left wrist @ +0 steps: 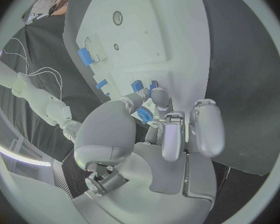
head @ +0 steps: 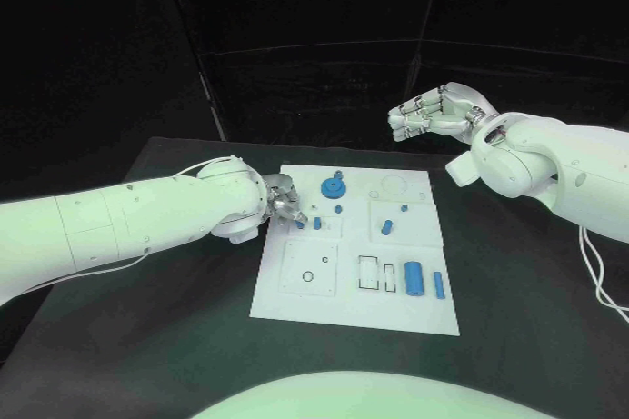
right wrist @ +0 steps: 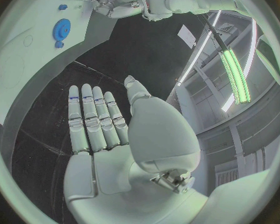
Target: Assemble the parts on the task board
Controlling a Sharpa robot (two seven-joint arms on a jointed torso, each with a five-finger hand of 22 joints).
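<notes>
I am working at the task board (head: pixel 299 292), the white plate lying in the middle of the black counter (head: pixel 157 346), and everything I say of place I am measuring from that board. My left hand (head: pixel 282 208) is held above the board's left edge, near its far end, and its fingertips (left wrist: pixel 160 95) are closed round a small blue peg (left wrist: pixel 145 115) just inside that edge; from the left wrist view I am judging this a pinch, though the contact itself is partly hidden by my own fingers. Further in on the board, the blue gear (head: pixel 333 186) is sitting near the far edge with a small blue piece just beside it, a short blue peg (head: pixel 388 225) is standing toward the middle, and two longer blue cylinders (head: pixel 424 280) are lying side by side near the right edge, next to a pair of rectangular slots (head: pixel 376 274). My right hand (head: pixel 433 114) is hanging in the air well beyond the board's far right corner, holding nothing, its fingers partly bent and lying close side by side. I am judging the step in hand to be the seating or picking of that peg at the left edge, with most parts not yet placed. The next move is calling for a firm, upright hold on the peg and careful alignment with its hole before any pressing.
</notes>
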